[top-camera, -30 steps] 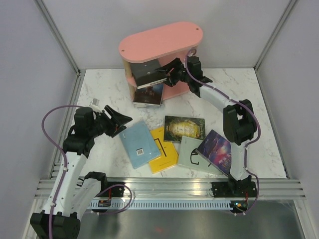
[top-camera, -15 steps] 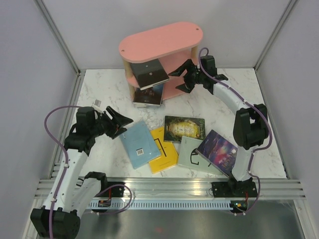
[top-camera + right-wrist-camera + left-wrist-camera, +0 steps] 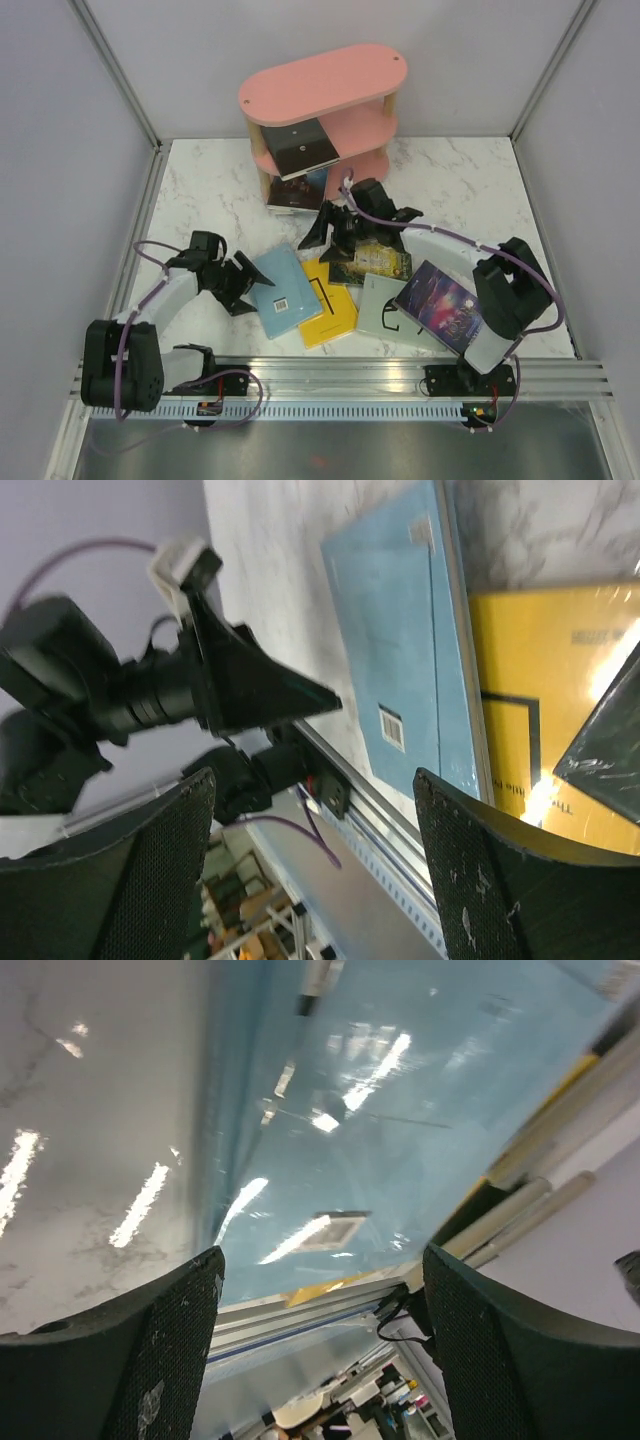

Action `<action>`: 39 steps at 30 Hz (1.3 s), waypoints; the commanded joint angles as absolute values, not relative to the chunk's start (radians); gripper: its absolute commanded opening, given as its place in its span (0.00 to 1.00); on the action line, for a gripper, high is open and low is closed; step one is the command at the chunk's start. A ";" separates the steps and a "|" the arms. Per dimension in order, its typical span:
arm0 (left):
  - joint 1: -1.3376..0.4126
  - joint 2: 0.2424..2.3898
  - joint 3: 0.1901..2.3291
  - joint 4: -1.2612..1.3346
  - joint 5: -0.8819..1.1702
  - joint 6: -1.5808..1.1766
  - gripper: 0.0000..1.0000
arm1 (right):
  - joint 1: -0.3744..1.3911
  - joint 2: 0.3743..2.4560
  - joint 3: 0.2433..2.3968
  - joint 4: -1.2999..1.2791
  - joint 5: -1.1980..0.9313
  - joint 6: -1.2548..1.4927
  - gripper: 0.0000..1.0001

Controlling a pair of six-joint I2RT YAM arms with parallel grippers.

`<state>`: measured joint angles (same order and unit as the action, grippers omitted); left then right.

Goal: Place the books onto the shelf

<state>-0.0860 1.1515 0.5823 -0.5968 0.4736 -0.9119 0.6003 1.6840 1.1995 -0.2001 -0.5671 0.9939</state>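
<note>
The pink shelf point(image 3: 320, 88) stands at the back. A black book point(image 3: 305, 148) lies on its middle tier and a dark book point(image 3: 297, 190) on the bottom one. On the table lie a blue book point(image 3: 283, 290) point(image 3: 390, 1110) point(image 3: 395, 650), a yellow book point(image 3: 332, 305) point(image 3: 560, 670), a dark green-gold book point(image 3: 378, 260), a pale grey-green book point(image 3: 385, 312) and a purple galaxy book point(image 3: 440, 300). My left gripper point(image 3: 243, 285) point(image 3: 320, 1350) is open, low at the blue book's left edge. My right gripper point(image 3: 331, 232) point(image 3: 315, 870) hangs open and empty above the yellow and green-gold books.
Grey walls close in the marble table point(image 3: 450, 180) at the back and on both sides. A metal rail point(image 3: 340, 375) runs along the near edge. The left arm point(image 3: 150, 690) shows in the right wrist view beyond the blue book.
My right gripper has left the black book on the shelf's middle tier and swung down over the table's books. My left gripper has dropped to the blue book's edge and opened wider.
</note>
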 commanded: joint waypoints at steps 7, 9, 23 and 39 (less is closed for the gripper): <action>-0.115 1.322 0.505 -0.483 0.410 -0.848 0.83 | 0.733 1.841 1.063 -0.068 -0.549 0.946 0.80; -0.115 1.324 0.477 -0.465 0.400 -0.845 0.83 | 0.755 1.876 1.040 -0.052 -0.539 0.934 0.80; -0.117 1.350 0.394 -0.328 0.477 -0.847 0.83 | 0.868 1.879 0.982 0.032 -0.519 0.983 0.30; -0.064 0.888 0.724 -0.463 0.532 -0.870 0.90 | 0.805 1.488 1.144 -0.045 -0.500 1.115 0.00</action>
